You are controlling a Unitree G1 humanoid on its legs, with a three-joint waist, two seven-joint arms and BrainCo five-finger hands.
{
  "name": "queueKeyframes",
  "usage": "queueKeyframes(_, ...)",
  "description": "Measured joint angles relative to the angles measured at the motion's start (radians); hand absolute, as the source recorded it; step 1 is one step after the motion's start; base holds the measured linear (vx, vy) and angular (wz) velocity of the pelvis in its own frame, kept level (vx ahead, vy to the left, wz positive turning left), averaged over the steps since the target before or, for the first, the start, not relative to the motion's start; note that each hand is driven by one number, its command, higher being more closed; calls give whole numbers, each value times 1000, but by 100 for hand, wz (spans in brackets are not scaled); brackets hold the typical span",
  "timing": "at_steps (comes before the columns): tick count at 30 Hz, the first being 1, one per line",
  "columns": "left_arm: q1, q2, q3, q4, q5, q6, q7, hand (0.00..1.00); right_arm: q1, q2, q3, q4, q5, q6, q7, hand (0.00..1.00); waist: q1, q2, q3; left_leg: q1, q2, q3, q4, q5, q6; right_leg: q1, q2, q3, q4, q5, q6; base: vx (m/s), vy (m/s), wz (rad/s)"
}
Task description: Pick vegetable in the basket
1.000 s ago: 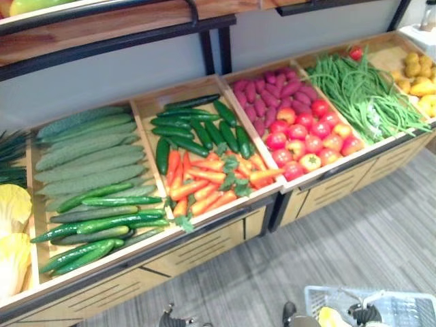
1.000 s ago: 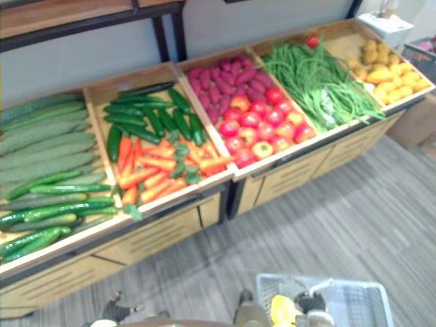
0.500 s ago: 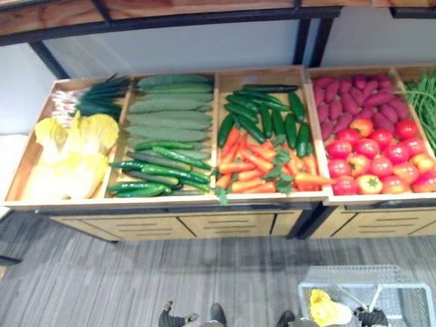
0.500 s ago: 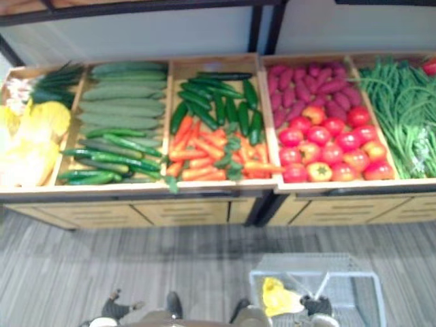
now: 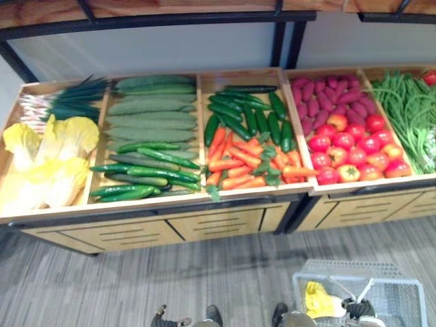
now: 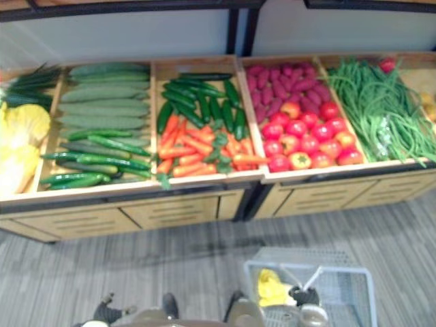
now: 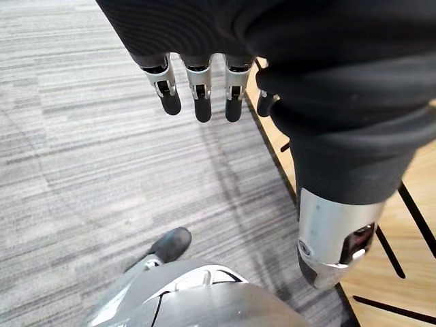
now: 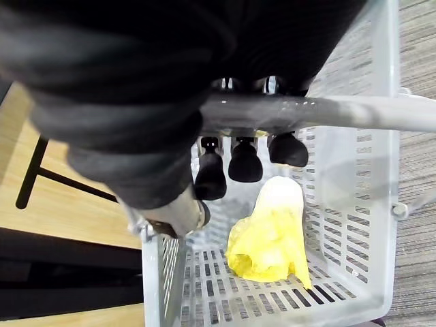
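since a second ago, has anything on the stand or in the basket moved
Nothing itself moved: the head camera swung, shifting the whole view. The right hand stays curled round the handle of the basket, the yellow vegetable still lies inside, and the left hand hangs open.

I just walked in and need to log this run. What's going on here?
The robot stands in front of a wooden produce stand stocked with cucumbers, carrots and tomatoes. Its right hand is curled round the basket handle, carrying a pale plastic basket with one yellow leafy vegetable inside. Its left hand hangs open above the floor, holding nothing.
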Motion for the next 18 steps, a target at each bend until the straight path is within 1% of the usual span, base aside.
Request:
queueKeyframes(1,0,7,1,-7,0,-1,-1,0,0,-1,-1,0,0,1,0,100,0,-1,1,10,2,9,0,-2,-3,4,-1,4,-8,6,1,55,61,-31)
queueKeyframes(2,1,16,8,-17,-1,-2,0,0,-1,-1,-1,3,0,3,0,100,1,4,4,22,16,33,-1,-4,3,13,-4,-8,-12,11,14,53,50,-36)
queueKeyframes(3,1,16,8,-18,-5,-2,0,0,-6,-1,-1,5,0,5,0,100,4,10,8,30,25,47,1,-8,2,9,-11,-23,-1,0,1,67,57,-48)
queueKeyframes(4,1,20,8,-15,-30,-1,0,0,-12,-1,-2,6,-1,8,-1,100,5,8,7,38,45,61,17,-29,-19,0,-33,-57,10,-4,-9,56,40,-46)
queueKeyframes(5,5,34,7,-15,-36,-1,-1,0,-12,1,1,7,-1,9,-1,100,4,11,6,42,57,71,27,-40,-36,-7,-47,-64,-1,6,-3,73,23,-40)
queueKeyframes(6,11,43,8,-15,-36,-1,-1,0,-12,4,1,9,-2,10,0,100,4,3,2,49,62,79,32,-45,-46,-6,-51,-60,-21,16,11,103,-57,-39)
queueKeyframes(7,17,57,10,-14,-37,-1,-1,0,-7,12,2,15,-2,14,2,100,3,-29,-10,68,66,95,36,-55,-72,-9,-69,-51,-43,68,35,168,-150,-33)
queueKeyframes(8,23,59,11,-4,-38,0,-1,0,-3,11,1,35,-2,16,5,100,-1,-17,-21,91,97,96,33,-53,-97,1,-43,-55,-29,75,18,194,-172,-32)
queueKeyframes(9,26,51,10,-3,-38,-1,-2,0,3,9,1,41,-2,16,6,100,-2,-10,-34,91,115,98,33,-50,-104,0,-23,-56,-32,63,6,255,-184,-20)
queueKeyframes(10,23,33,9,2,-38,-2,-2,0,10,6,1,45,-2,19,7,100,-3,-2,-48,89,143,105,40,-47,-113,-3,6,-56,-38,52,-6,261,-170,-26)
queueKeyframes(11,15,17,9,6,-38,-3,-5,0,7,5,2,45,-2,20,7,100,-1,11,-47,79,164,112,64,-50,-121,-6,30,-54,-45,42,-18,307,-227,-47)
queueKeyframes(12,7,-2,7,8,-38,-2,-12,0,4,3,4,45,-2,20,7,100,-8,25,-41,38,214,90,164,-57,-128,-2,63,-47,-56,35,-31,248,-216,-40)
queueKeyframes(13,2,-4,6,8,-38,-1,-16,0,6,2,4,45,-2,20,8,100,-11,25,-40,14,230,74,220,-57,-127,2,68,-46,-58,34,-34,254,-237,-29)
queueKeyframes(14,-12,-12,5,6,-38,-1,-21,0,12,-12,4,45,-2,20,8,100,-19,37,-32,-17,265,43,328,-54,-124,31,81,-50,-67,28,-44,205,-174,-5)
queueKeyframes(15,-18,-19,4,6,-38,-1,-21,0,20,-23,3,45,-3,20,8,100,-24,46,-26,-23,280,29,377,-50,-118,56,88,-52,-77,26,-46,242,-142,-5)
queueKeyframes(16,-24,-31,-4,3,-38,-2,-21,0,28,-43,4,45,-3,20,7,100,-26,48,-14,-43,291,-5,462,-43,-98,104,86,-49,-99,23,-53,199,-59,-17)
queueKeyframes(17,-30,-45,-23,0,-38,-3,-21,0,30,-64,4,44,-2,19,5,100,-27,53,-16,-56,262,-58,479,-75,-110,129,72,-36,-114,22,-53,182,-18,-21)
queueKeyframes(18,-34,-48,-36,-6,-38,-3,-21,0,31,-71,3,44,-2,19,3,100,-28,56,-15,-65,238,-85,472,-100,-112,139,62,-32,-120,23,-53,164,60,-23)
